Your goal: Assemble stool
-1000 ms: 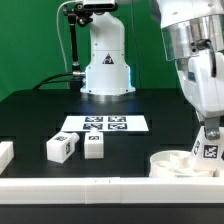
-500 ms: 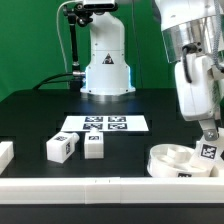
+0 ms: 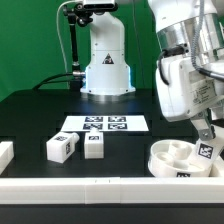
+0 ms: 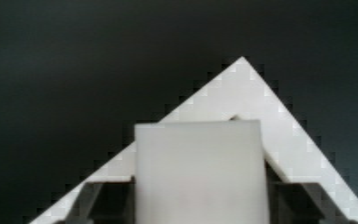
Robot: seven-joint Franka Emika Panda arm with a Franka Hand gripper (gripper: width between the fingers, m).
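Starting with the exterior view. The arm [image 3: 185,60] stands at the exterior view's right, wrist pointing down. The pincer [image 3: 206,140] is closed on the held leg [image 3: 209,152], with the leg's tag face toward the camera. The held leg hangs at the far-right rim of the seat [image 3: 180,160]; whether the two touch cannot be told. The seat lies tilted on the black surface [image 3: 30,120], recessed face up, at the exterior view's right and just behind the front rail [image 3: 90,187]. Two loose legs lie near each other left of centre, one skewed [image 3: 60,147] and one squarer to the camera [image 3: 93,145]. A white piece is cut off by the exterior view's left edge. The marker board [image 3: 105,125] lies flat behind the loose legs, in front of the arm base [image 3: 106,65].

Wrist view. The white block of the held leg [image 4: 197,165] fills the middle, clamped between two dark fingers [image 4: 108,200], one on each side. Behind it sits a white wedge [image 4: 247,100] against the dark surface [image 4: 69,60]. The wedge is blurred, and which part it is cannot be told.
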